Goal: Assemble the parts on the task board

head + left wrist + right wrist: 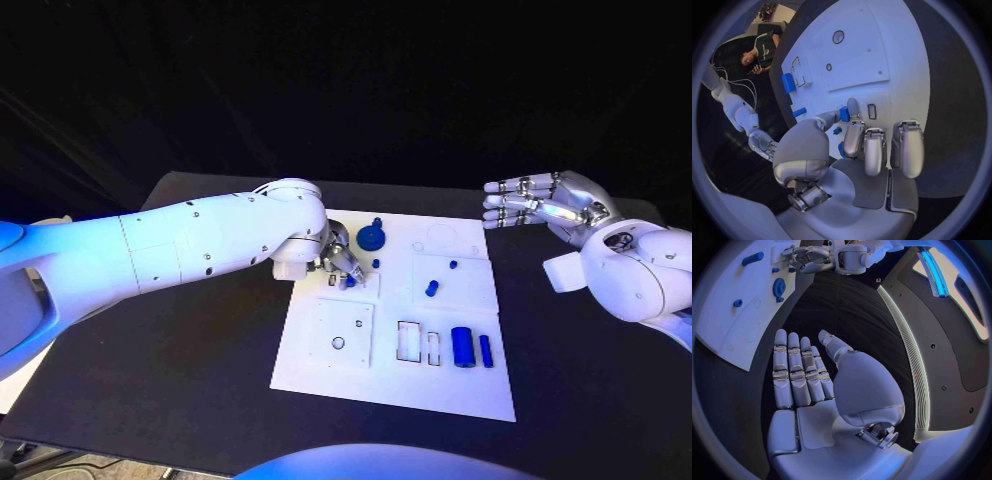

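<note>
Black table (188, 380): white task board (389, 385), no readable txt; left hand (340, 262) pinches blue part (844, 114).

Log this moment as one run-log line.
left hand: pinching small blue part over task board | right hand: open, off board

A big black table (173, 400) stands here, dark and flat. Behind the table hangs a black curtain (346, 80), all the way across. The curtain has soft folds in it.
</note>
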